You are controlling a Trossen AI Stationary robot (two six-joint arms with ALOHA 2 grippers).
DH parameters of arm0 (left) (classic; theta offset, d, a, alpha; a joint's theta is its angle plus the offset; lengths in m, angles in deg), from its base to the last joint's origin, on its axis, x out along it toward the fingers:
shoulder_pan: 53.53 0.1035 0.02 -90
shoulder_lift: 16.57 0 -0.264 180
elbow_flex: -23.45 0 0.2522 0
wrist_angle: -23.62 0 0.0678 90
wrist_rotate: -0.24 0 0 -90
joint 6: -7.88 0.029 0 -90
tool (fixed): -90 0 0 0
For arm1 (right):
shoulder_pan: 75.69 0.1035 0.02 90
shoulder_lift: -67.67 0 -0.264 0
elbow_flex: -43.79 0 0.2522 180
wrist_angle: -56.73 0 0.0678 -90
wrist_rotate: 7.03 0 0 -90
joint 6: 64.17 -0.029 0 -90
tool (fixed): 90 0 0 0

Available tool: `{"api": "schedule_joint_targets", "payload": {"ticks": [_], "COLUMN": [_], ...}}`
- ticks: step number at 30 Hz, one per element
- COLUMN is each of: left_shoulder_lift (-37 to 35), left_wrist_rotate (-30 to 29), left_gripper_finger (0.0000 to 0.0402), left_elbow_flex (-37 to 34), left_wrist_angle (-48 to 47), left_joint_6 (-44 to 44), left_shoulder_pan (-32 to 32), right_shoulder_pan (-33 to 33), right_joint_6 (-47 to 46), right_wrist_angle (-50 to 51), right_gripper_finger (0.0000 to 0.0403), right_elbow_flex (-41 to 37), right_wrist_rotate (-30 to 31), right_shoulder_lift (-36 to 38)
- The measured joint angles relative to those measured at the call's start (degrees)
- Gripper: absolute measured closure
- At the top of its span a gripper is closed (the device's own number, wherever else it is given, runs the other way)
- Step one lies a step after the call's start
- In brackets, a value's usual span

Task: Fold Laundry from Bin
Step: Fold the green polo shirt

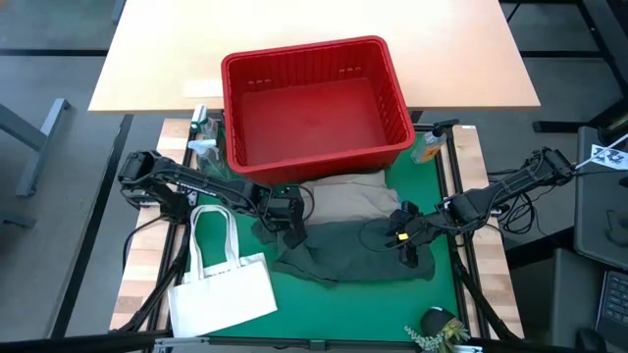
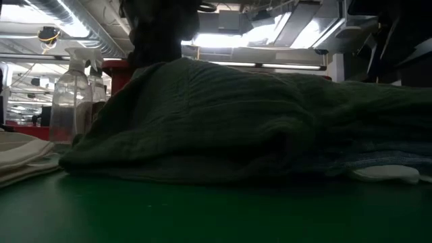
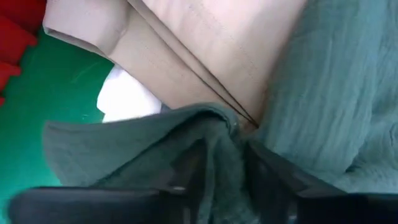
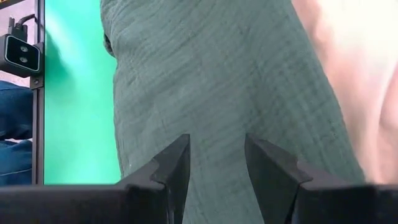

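Bin [image 1: 316, 103]: no lettering I can read on it
Tote bag [image 1: 221, 290]: plain white, no print showing
Spray bottle [image 2: 70, 94]: no label legible
Green mat [image 1: 324, 304]: no markings
Readable text anywhere: none

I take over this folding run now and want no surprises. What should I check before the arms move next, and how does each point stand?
1. Bin emptied: ok, only red floor shows.
2. Dark green garment out on the green mat: ok.
3. Left gripper has cloth between its fingers: ok, a green fold.
4. Right gripper gripping: not ok, open over the cloth.
5. Garment flat: not ok, bunched over the beige garment.
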Motion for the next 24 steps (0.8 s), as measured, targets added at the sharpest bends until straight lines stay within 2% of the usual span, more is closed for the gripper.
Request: {"api": "schedule_joint_targets", "payload": {"ticks": [4, 5, 9, 15, 18, 24], "left_shoulder_lift": [-0.6, -0.7, -0.6, -0.6, -0.6, -0.6], "left_wrist_rotate": [-0.2, -0.2, 0.7, 1.5, 1.5, 1.5], "left_gripper_finger": [0.0375, 0.0387, 0.0394, 0.0398, 0.0399, 0.04], "left_elbow_flex": [0.0, 0.0, 0.0, 0.0, 0.0, 0.0], "left_wrist_angle": [-0.7, -0.5, -1.4, -4.8, -5.6, -5.5], "left_joint_6": [-2.5, -3.1, -4.5, -7.5, -7.5, -7.6], "left_shoulder_pan": [0.0, 0.0, -0.1, -0.1, -0.3, -0.3], "right_shoulder_pan": [0.0, 0.0, 0.0, 0.0, 0.0, -0.2], "right_joint_6": [-0.1, -0.1, -0.1, 6.8, 8.9, 9.1], "right_wrist_angle": [0.3, 0.2, -0.1, -5.5, -4.8, -0.3], "right_gripper_finger": [0.0249, 0.0249, 0.0249, 0.0249, 0.0249, 0.0249], "right_elbow_flex": [-0.3, -0.6, -1.4, -1.4, -1.4, -1.4], "right_wrist_rotate": [0.1, 0.8, 5.4, 6.0, 7.2, 15.5], "right_shoulder_lift": [0.0, 0.0, 0.0, 1.0, 1.1, -1.5]}}
